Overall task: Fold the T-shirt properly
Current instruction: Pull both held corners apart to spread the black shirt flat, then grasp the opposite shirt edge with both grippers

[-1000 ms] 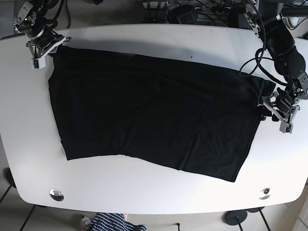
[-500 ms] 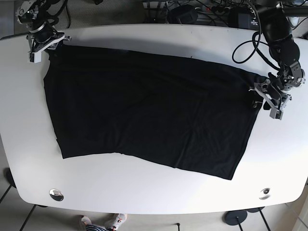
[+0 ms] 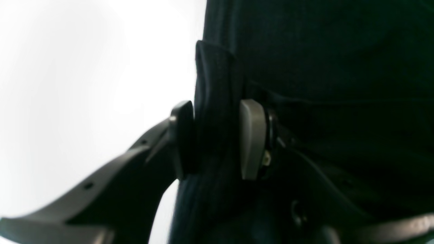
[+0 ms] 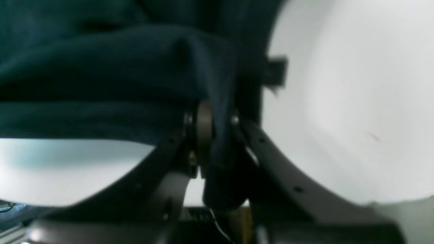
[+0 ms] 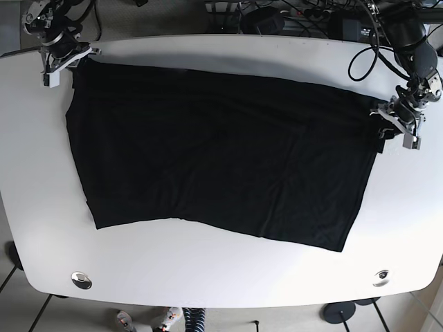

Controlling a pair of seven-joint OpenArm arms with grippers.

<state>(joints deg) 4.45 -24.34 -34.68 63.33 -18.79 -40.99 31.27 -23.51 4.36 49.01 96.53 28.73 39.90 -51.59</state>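
Note:
A black T-shirt (image 5: 221, 152) lies spread flat across the white table (image 5: 208, 270), folded into a broad slanted rectangle. My left gripper (image 5: 394, 124) sits at the shirt's right edge, shut on a bunched fold of the fabric (image 3: 217, 135) between its two pads (image 3: 252, 139). At the far left corner my right gripper (image 5: 64, 62) is shut on the shirt's corner; in the right wrist view the dark cloth (image 4: 217, 142) is pinched between the fingers (image 4: 203, 122) and drapes over them.
Cables and dark equipment (image 5: 291, 17) crowd the floor behind the table's far edge. Two round metal fittings (image 5: 81, 279) (image 5: 381, 277) sit in the table's near corners. Bare white tabletop runs along the near side and both ends.
Both grippers have carried their shirt edges toward the table's far side. The left one moved down and outward at the right edge, pulling the cloth flatter and tauter.

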